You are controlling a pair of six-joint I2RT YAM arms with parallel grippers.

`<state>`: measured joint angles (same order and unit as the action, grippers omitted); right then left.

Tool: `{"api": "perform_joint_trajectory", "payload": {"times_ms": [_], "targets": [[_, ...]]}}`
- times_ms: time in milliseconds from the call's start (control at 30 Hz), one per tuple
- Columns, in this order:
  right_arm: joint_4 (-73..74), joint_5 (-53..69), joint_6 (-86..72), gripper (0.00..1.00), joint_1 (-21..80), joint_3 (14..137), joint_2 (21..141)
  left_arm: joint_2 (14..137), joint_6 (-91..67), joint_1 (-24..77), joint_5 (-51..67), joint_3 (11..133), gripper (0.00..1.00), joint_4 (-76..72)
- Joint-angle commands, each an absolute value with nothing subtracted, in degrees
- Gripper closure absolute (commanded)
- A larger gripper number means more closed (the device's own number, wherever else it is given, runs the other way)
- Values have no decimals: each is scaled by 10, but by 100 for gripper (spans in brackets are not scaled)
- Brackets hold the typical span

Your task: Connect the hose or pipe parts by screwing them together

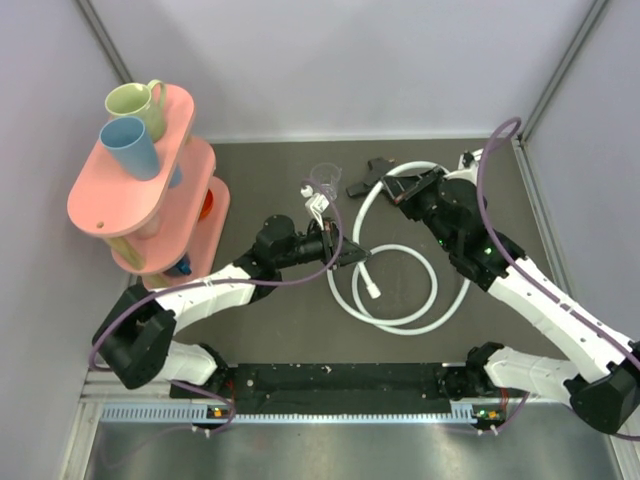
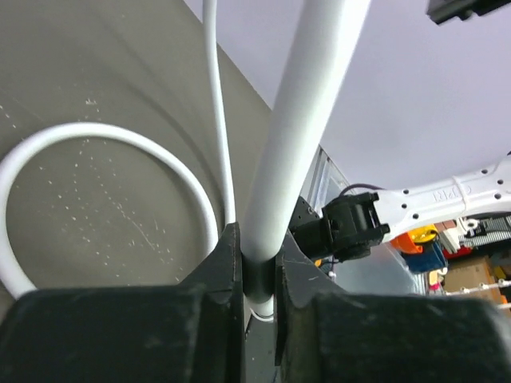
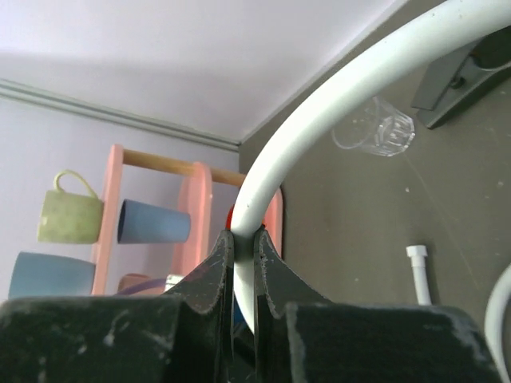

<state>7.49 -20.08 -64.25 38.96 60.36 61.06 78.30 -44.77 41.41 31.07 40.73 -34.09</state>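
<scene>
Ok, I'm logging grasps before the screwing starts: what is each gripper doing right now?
Left gripper: closed on the hose.
Right gripper: closed on another stretch of the hose.

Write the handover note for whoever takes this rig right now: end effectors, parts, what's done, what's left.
Left end effector: shut on the white hose, at the coil's left side.
Right end effector: shut on the same hose, on its far stretch.
Parts: the hose lies coiled on the table, and one end connector hangs from the left end effector. The black T-fitting lies at the far side near the clear cup and is not held.
Done: hose gripped in two places.
Left: nothing is joined yet. Bring a hose connector to the fitting and screw them together.
</scene>
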Motion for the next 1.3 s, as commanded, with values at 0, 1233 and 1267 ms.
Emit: {"api": "perform_joint_trajectory", "payload": {"times_ms": [0,1233,1267], "targets": [[37,-152,-597,100,346,594,582,750,-441,412,313,415,100,-301],[26,317,646,67,408,528,616,733,-364,361,574,607,100,70],[17,312,645,81,408,516,615,735,-366,353,575,611,100,72]]}}
